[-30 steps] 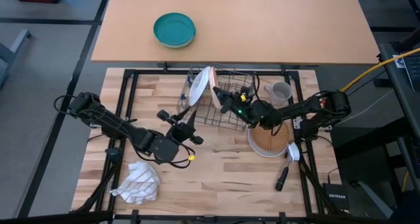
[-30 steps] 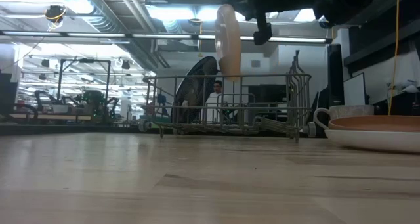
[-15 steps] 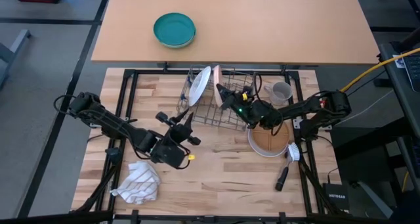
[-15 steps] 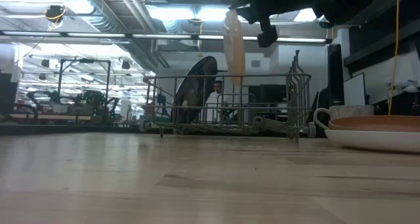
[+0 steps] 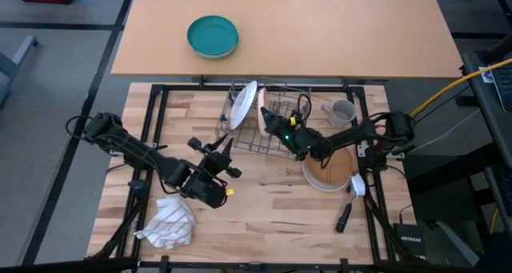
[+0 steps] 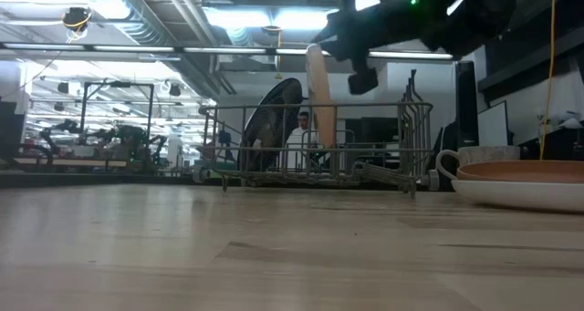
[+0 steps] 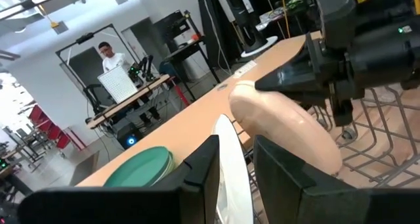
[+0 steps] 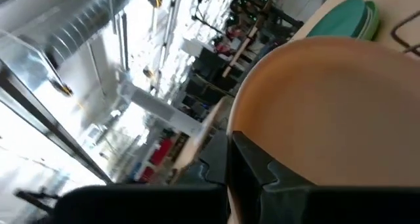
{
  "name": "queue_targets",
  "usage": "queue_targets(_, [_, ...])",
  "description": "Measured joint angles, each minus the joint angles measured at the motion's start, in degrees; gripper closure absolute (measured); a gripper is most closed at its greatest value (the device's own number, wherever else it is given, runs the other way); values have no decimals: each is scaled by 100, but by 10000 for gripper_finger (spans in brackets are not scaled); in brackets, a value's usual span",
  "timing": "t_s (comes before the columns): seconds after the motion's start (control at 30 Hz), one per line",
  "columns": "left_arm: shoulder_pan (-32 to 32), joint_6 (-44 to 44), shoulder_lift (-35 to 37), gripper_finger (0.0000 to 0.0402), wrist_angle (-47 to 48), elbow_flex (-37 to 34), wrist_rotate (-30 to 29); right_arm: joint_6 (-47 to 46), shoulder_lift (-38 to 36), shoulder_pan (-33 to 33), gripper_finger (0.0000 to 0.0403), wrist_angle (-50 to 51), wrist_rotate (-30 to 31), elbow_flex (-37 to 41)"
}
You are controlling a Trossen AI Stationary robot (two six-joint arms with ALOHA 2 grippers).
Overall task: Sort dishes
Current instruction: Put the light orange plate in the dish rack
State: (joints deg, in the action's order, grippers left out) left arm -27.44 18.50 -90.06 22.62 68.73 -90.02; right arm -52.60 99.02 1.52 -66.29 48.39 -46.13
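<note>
I have the round peach-pink plate with its tan inner face (image 5: 262, 99) on edge, pinched at its rim by the fingers of my right gripper (image 5: 270, 118), and it hangs over the grey wire dish rack (image 5: 276, 122) at the far edge of the bench, its lower edge down among the wires. Just beside it in the rack stands the round white plate (image 5: 244, 103), tilted on edge, nearer the left side. From the low camera the peach plate (image 6: 318, 106) reads as a thin upright sliver inside the rack (image 6: 315, 142).

The small grey mug (image 5: 342, 111) sits on the bench near the far right corner, just beside the rack. The second peach-pink bowl with the tan inside (image 5: 328, 170) rests flat towards the right edge, under my right arm.

My left gripper (image 5: 222, 149) hovers above the bench in front of the rack, fingers partly spread, holding nothing.

The white cloth with dark stripes (image 5: 170, 222) lies crumpled near the front left corner. A white-headed brush with a black handle (image 5: 352, 199) lies near the right edge. The round teal-green bowl (image 5: 213, 36) sits on the tan table beyond.
</note>
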Motion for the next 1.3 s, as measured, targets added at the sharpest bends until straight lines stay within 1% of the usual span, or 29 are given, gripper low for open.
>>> queue_targets(0.13, [-2, 278, 0, 318, 205, 0, 0, -143, 322, -7, 395, -479, 74, -2])
queue_targets(0.27, [-2, 536, 0, 318, 399, 0, 0, -313, 491, -7, 395, -633, 169, 4])
queue_targets(0.37, [-2, 579, -2, 318, 453, 0, 0, -417, 607, -4, 395, -565, 363, -1])
queue_targets(0.57, [0, 674, -2, 318, 561, 0, 0, -373, 613, 0, 395, -579, 688, 2])
queue_targets(0.7, [0, 669, -2, 318, 561, 0, 0, -271, 614, 0, 394, -567, 765, 2])
queue_targets(0.83, [-2, 667, -2, 318, 557, 0, 0, -263, 614, -3, 382, -556, 762, 2])
queue_targets(1.03, [-2, 667, -2, 318, 549, 0, 0, -260, 614, -7, 367, -201, 760, 2])
queue_targets(1.3, [-2, 667, -2, 318, 546, 0, 133, -253, 612, -15, 364, 436, 758, 0])
